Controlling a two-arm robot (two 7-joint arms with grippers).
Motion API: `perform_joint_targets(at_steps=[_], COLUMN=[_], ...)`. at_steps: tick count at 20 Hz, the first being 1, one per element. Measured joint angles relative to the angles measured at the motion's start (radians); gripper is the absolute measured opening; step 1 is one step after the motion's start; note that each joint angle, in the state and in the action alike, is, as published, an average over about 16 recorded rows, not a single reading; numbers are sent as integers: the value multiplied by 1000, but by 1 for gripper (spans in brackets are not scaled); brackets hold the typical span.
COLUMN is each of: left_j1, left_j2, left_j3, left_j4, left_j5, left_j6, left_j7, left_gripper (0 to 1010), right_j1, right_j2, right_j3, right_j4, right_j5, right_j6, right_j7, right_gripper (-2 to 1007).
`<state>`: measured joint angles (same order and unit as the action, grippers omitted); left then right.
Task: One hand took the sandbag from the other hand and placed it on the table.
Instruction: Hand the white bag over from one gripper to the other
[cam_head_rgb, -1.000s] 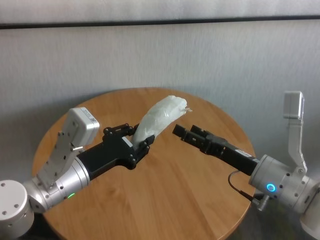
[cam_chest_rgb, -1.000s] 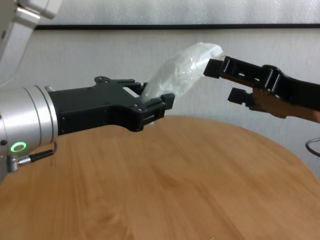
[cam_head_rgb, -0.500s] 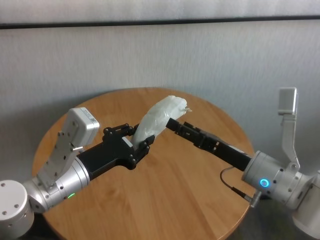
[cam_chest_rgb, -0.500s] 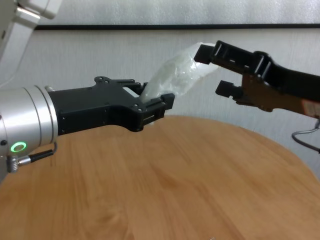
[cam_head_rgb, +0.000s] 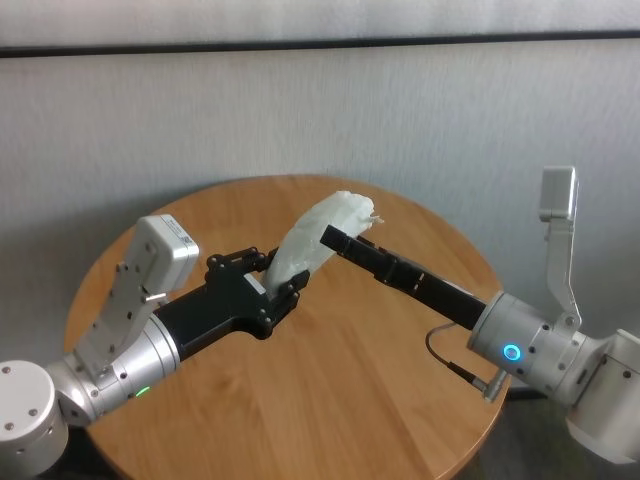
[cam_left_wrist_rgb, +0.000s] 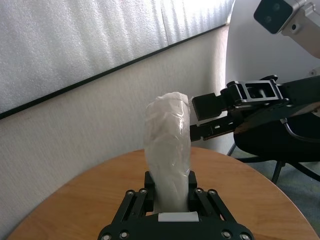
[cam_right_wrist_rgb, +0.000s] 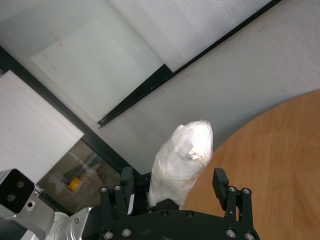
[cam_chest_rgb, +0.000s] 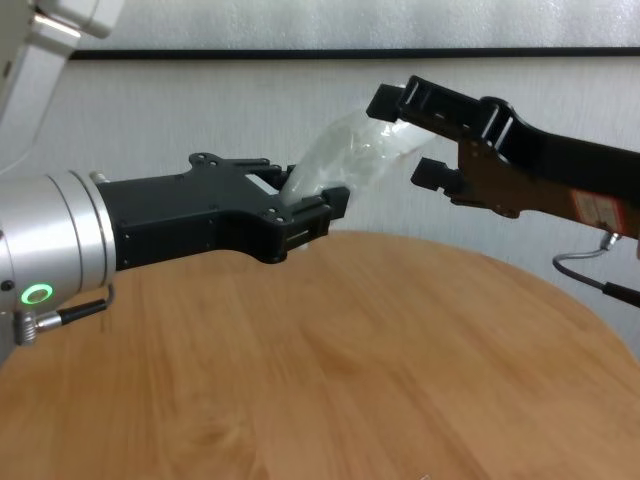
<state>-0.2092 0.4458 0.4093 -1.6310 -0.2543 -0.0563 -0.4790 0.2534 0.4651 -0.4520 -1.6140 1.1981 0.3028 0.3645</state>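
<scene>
My left gripper (cam_chest_rgb: 300, 205) pinches the lower end of the sandbag (cam_head_rgb: 315, 240), holding it tilted up above the table (cam_head_rgb: 330, 400). My right gripper (cam_chest_rgb: 405, 130) has its fingers spread on either side of the sandbag's upper tip, one finger (cam_chest_rgb: 395, 98) above it, one below

Office-like room: round wooden table (cam_head_rgb: 330, 400), office chair (cam_left_wrist_rgb: 280, 150), window blinds (cam_left_wrist_rgb: 100, 35).
</scene>
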Motion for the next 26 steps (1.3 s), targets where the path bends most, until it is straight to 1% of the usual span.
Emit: perform_joint_targets(at_steps=[9, 16, 21, 26], left_j1=[0, 0, 0, 0], left_j2=[0, 0, 0, 0], left_j3=[0, 0, 0, 0], left_j4=[0, 0, 0, 0], left_j5=[0, 0, 0, 0], left_j6=[0, 0, 0, 0], left_j7=[0, 0, 0, 0], left_gripper=[385, 385, 385, 385], right_j1=[37, 64, 74, 77], right_j2=[-17, -25, -27, -27], right_j3=[-21, -39, -47, -49], right_j4=[34, 59, 70, 73], right_j5=[38, 55, 59, 59], right_j6=[0, 0, 0, 1], right_j7=[-15, -21, -22, -22], right_gripper=[1001, 1001, 1001, 979])
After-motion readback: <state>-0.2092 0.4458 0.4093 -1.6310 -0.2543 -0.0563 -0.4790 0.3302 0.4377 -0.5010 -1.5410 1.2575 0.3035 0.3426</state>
